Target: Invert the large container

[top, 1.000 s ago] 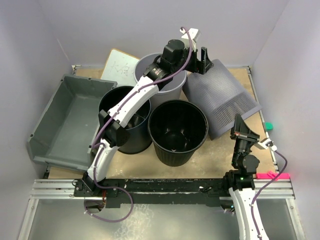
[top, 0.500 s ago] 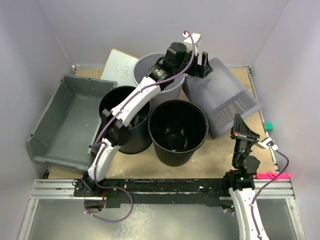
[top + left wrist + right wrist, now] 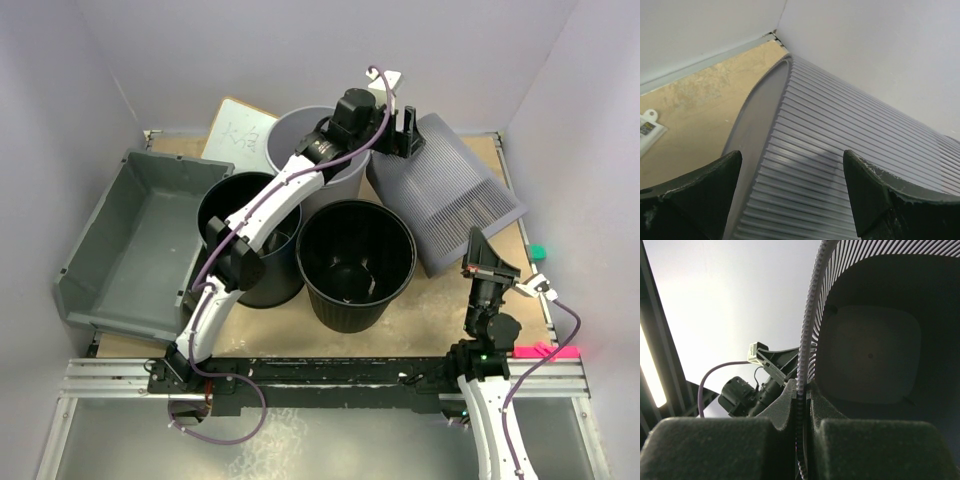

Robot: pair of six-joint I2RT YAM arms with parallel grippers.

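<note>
A wide grey tub is open side up, tilted against the left wall; no gripper is near it. The large container, a tall ribbed grey bin (image 3: pixel 445 195), lies on its side at the back right. My right gripper (image 3: pixel 482 262) is shut on that bin's slatted rim (image 3: pixel 810 330), and the right wrist view looks into the bin's dark inside (image 3: pixel 875 350). My left gripper (image 3: pixel 405 132) is open just above the bin's far end. Its fingers (image 3: pixel 695 195) straddle the ribbed wall (image 3: pixel 840 140) without touching it.
Two round black buckets (image 3: pixel 355 262) (image 3: pixel 248 240) stand in the middle, with a round grey bucket (image 3: pixel 300 140) behind them. A white board (image 3: pixel 238 130) leans at the back. A green piece (image 3: pixel 538 250) and a pink piece (image 3: pixel 545 350) sit at the right edge.
My left gripper has shifted slightly right and lower, closer onto the ribbed bin's far end. The bin has turned a little. The right gripper keeps its hold.
</note>
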